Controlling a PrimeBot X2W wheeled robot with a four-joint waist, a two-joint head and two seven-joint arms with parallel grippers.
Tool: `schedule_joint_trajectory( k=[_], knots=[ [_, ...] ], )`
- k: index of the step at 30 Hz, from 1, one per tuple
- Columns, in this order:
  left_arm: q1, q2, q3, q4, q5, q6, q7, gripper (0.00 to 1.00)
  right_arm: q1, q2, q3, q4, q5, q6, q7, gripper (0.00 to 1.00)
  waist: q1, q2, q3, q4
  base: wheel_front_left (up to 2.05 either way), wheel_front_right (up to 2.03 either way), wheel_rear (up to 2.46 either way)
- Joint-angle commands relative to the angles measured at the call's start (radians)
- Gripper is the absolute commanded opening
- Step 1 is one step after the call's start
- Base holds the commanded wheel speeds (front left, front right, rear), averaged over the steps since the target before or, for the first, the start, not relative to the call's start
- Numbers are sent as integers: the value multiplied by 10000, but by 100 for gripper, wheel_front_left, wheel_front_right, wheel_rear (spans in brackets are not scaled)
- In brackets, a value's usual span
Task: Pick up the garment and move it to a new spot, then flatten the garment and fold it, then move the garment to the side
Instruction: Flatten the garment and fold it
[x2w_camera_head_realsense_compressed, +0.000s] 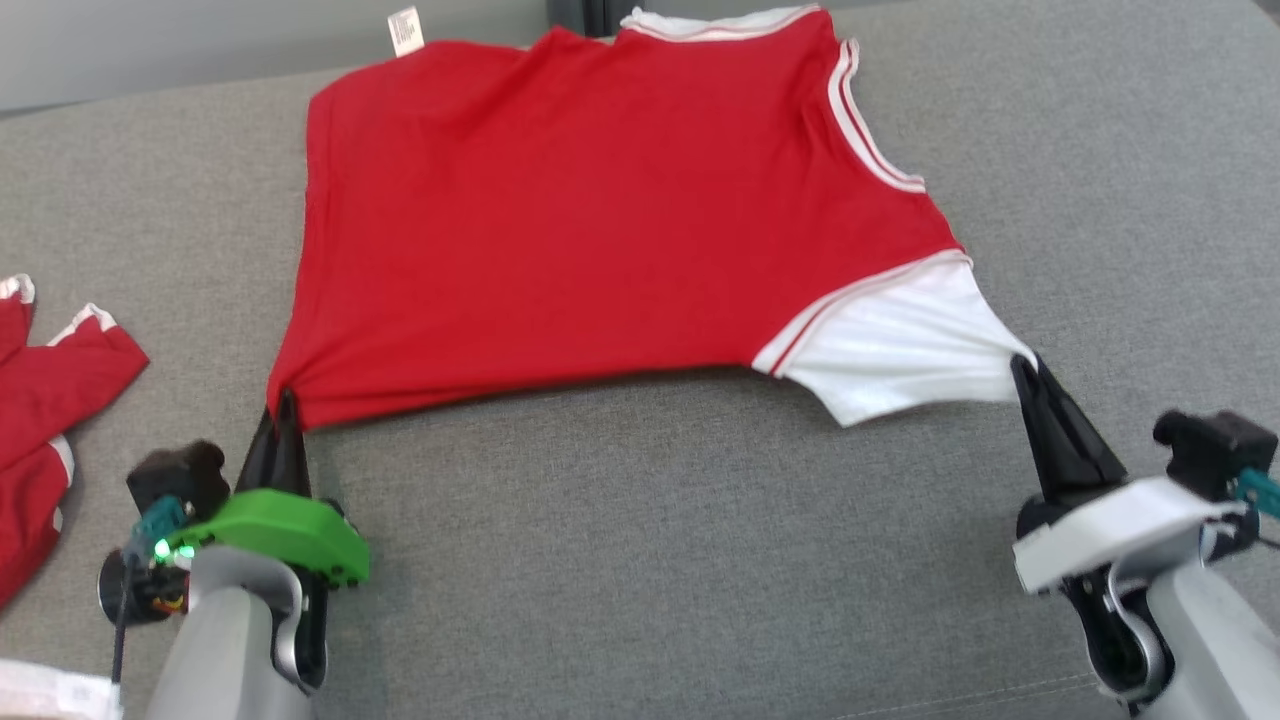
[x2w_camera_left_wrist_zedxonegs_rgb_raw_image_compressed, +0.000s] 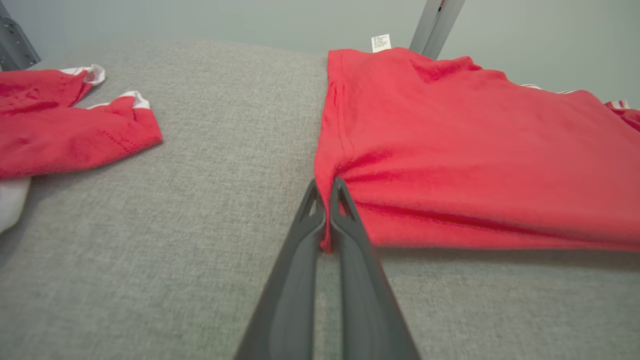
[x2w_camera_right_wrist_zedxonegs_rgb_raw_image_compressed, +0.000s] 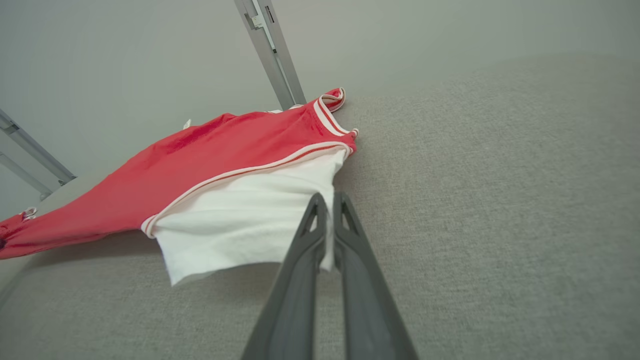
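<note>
The garment (x2w_camera_head_realsense_compressed: 560, 200) was red, with a white sleeve (x2w_camera_head_realsense_compressed: 900, 350) and red-and-white striped trim (x2w_camera_head_realsense_compressed: 858, 110). The surface (x2w_camera_head_realsense_compressed: 650, 560) was mottled grey.

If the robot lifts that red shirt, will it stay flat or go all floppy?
Probably floppy: the red shirt bunches into folds where the left gripper pinches its corner. Likely light too, since two thin fingertip pinches lift its near edge. The white sleeve pulls to a point at the right gripper, so it may stretch.
</note>
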Motion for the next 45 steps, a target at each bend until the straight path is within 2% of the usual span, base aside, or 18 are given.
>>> schedule_joint_trajectory(
  k=[1, 5, 10, 14, 18, 24, 25, 29, 38, 39, 40, 41, 42, 45],
  knots=[
    [545, 73, 13, -388, 110, 154, -16, 0, 638, -17, -264, -373, -148, -21, -46, 0, 0, 0, -623, 164, 0, 0, 0],
    [2117, -16, -57, -2250, 149, 593, 607, 0, 2403, 205, -900, -1574, -493, -21, -21, 0, 0, 0, -985, 224, 0, 0, 0],
    [4152, -58, -129, -5319, 179, 1276, 1900, 0, 4205, 669, -1829, -3136, -908, -21, 613, 0, 0, 0, -1314, 290, 0, 0, 0],
    [5232, 58, -226, -7251, 240, 1705, 3035, 0, 4899, 1096, -2258, -4034, -1115, -21, 1248, 0, 0, 0, -1331, 292, 0, 0, 0],
    [5646, 175, -371, -8273, 231, 1863, 4021, 0, 4973, 1333, -2465, -4464, -1249, -20, 1834, 0, 0, 0, -1246, 295, 0, 0, 0],
    [5034, 446, -667, -8350, 34, 1775, 5603, 0, 4163, 1158, -2420, -4452, -1264, -18, 2641, 0, 0, 0, -735, 304, 0, 0, 0],
    [4655, 509, -744, -8109, -97, 1703, 6156, 0, 3709, 1015, -2375, -4268, -1178, -18, 2856, 0, 0, 0, -454, 346, 0, 0, 0],
    [3786, 604, -924, -7391, -478, 1442, 7122, 0, 2704, 653, -2259, -3518, -935, -18, 2998, 0, 0, 0, -21, 519, 0, 0, 0],
    [1761, 907, -963, -5935, -895, 853, 7786, 0, 225, 118, -1550, -1427, -307, -18, 2945, 0, 0, 0, 625, 717, 0, 0, 0],
    [1581, 948, -1009, -5766, -917, 730, 7786, 31, -52, 65, -1406, -1224, -278, -18, 2881, 0, 0, 0, 680, 717, 0, 0, 0],
    [1411, 917, -996, -5625, -982, 661, 7680, 100, -315, 45, -1315, -1055, -209, -18, 2703, 36, 0, 0, 732, 709, 0, 0, 0],
    [1293, 886, -984, -5494, -1002, 608, 7595, 100, -475, -1, -1185, -903, -213, -18, 2555, 75, 0, 0, 759, 705, 0, 0, 0],
    [1186, 833, -990, -5368, -1041, 544, 7458, 100, -679, -52, -1029, -819, -234, -18, 2196, 100, 0, 0, 805, 697, 0, 0, 0],
    [964, 682, -807, -5180, -1034, 599, 6676, 100, -1038, -190, -729, -533, -578, -18, 1111, 100, 0, 0, 889, 669, 0, 0, 0]
  ],
)
